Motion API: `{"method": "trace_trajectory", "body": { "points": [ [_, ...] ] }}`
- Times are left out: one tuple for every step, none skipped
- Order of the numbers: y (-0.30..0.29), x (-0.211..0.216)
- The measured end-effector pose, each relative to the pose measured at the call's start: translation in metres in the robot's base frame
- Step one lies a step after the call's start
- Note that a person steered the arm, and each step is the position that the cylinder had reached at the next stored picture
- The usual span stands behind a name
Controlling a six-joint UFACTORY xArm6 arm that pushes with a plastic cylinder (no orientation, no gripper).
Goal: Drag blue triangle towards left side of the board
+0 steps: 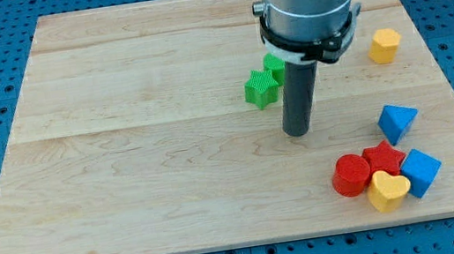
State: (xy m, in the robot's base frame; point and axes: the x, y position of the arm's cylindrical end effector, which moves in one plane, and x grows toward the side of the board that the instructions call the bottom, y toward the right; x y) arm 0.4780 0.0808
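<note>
The blue triangle (397, 122) lies on the wooden board (142, 157) near the view's right edge, above a cluster of blocks. My tip (298, 132) rests on the board well to the left of the blue triangle, apart from it, and just below and right of the green star (262, 88). The rod hangs from the grey arm body at the view's top.
A second green block (274, 66) sits behind the green star, partly hidden by the arm. A yellow block (384, 45) lies at the upper right. At the lower right, a red cylinder (351, 174), red star (385, 158), yellow heart (388, 190) and blue cube (420, 171) are clustered.
</note>
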Motion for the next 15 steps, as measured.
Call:
{"method": "trace_trajectory", "body": {
  "points": [
    [0.013, -0.004],
    [0.02, 0.025],
    [0.04, 0.026],
    [0.055, 0.029],
    [0.068, 0.032],
    [0.083, 0.031],
    [0.102, 0.031],
    [0.127, 0.032],
    [0.148, 0.034],
    [0.143, 0.051],
    [0.141, 0.075],
    [0.178, 0.077],
    [0.203, 0.05],
    [0.208, 0.023],
    [0.181, 0.02]
  ]
}}
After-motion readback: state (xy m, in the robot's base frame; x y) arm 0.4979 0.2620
